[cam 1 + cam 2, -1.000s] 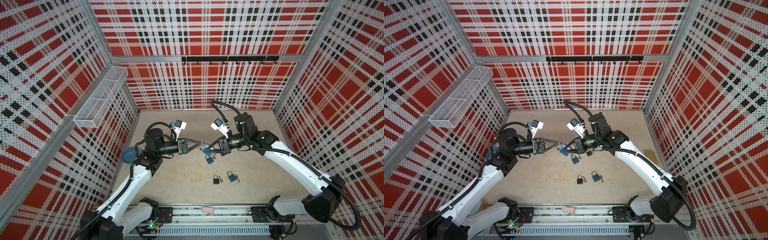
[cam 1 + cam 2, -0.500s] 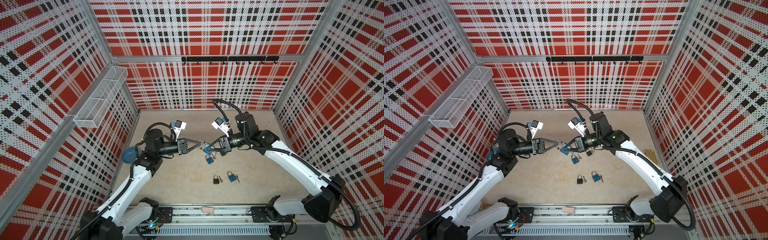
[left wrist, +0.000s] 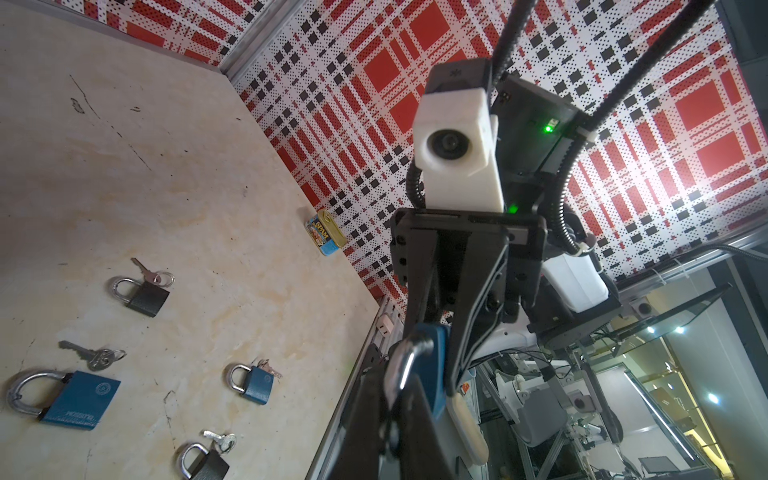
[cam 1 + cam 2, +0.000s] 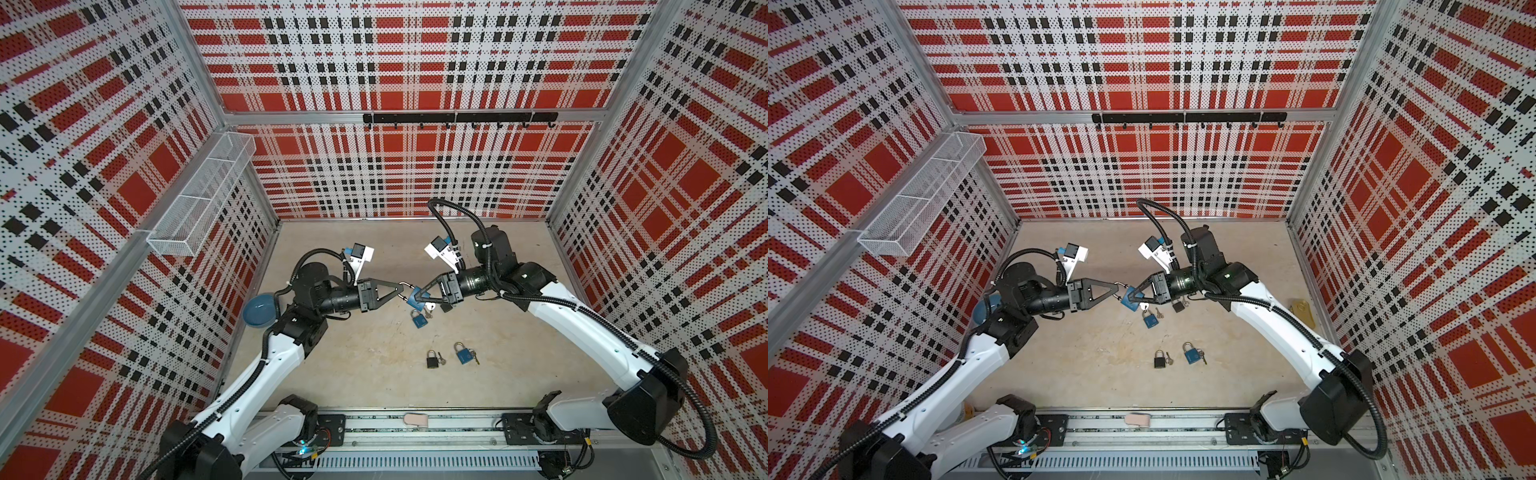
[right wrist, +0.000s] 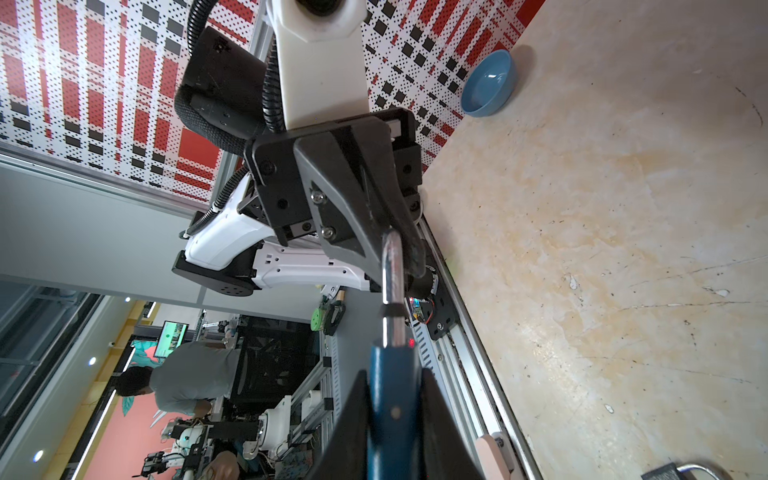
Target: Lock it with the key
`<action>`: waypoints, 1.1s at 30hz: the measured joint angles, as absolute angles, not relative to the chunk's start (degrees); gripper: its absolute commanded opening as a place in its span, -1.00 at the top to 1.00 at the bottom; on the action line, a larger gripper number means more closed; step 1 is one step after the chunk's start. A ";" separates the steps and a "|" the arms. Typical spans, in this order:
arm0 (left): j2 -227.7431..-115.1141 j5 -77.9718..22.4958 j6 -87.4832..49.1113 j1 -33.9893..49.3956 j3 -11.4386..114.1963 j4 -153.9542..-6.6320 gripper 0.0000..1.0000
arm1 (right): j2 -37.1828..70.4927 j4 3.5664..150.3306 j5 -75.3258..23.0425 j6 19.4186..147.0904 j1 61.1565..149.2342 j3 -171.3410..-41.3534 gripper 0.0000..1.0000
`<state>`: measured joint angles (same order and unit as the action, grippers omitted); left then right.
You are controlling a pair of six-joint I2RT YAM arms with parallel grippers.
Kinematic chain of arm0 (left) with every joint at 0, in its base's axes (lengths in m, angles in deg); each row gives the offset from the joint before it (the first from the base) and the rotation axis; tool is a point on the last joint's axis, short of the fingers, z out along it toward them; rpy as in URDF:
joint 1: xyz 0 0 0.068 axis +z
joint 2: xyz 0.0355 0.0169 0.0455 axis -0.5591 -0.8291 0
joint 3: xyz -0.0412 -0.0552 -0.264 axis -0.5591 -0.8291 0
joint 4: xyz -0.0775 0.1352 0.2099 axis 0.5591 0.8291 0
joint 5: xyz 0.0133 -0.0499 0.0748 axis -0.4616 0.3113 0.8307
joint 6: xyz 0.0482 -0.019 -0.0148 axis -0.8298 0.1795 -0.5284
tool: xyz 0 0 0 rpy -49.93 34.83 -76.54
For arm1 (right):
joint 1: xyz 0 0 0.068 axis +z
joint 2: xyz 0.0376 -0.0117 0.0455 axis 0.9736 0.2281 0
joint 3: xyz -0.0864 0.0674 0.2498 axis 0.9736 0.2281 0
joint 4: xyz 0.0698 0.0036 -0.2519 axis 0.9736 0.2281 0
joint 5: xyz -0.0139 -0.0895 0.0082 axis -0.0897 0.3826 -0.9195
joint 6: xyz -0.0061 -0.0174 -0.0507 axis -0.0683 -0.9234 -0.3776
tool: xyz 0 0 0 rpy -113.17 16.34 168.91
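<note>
1. The blue padlock (image 4: 414, 298) hangs in mid-air over the middle of the counter (image 4: 365, 386), bridged between the two arms in both top views.
2. The right gripper (image 4: 417, 294) grips the lock's blue body (image 5: 392, 395), its jaws parted only by the body's thickness.
3. The left gripper (image 4: 401, 289) has its jaws pinched almost together on the steel shackle (image 5: 392, 270). A long bare leg of the shackle shows between the body and the jaws.
4. The key (image 3: 465, 424), pale-headed, appears to stick out of the body's bottom end; the keyhole itself is hidden.
5. Directly beneath, a second blue padlock (image 4: 419, 320) lies flat on the counter with a loose key beside it. A black padlock (image 4: 1178, 306) lies under the right gripper.
6. Nearer the front rail, another black padlock (image 4: 432, 359) and a third blue padlock (image 4: 463, 354) lie side by side, apart from the arms.
7. Open counter stretches from the arms to the back wall. A blue bowl (image 4: 258, 311) sits at the left wall's edge, and a Spam tin (image 3: 326, 232) sits against the right wall.
</note>
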<state>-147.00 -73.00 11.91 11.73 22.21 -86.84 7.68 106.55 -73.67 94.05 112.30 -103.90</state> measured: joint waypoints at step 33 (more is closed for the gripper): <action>-148.81 -53.79 18.58 1.44 17.22 -96.32 1.00 | 8.80 107.86 -71.16 95.68 110.16 -103.81 1.00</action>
<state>-148.81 -53.79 18.58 1.44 17.22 -96.32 8.80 107.86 -71.16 95.68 110.16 -103.81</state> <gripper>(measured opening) 0.101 0.188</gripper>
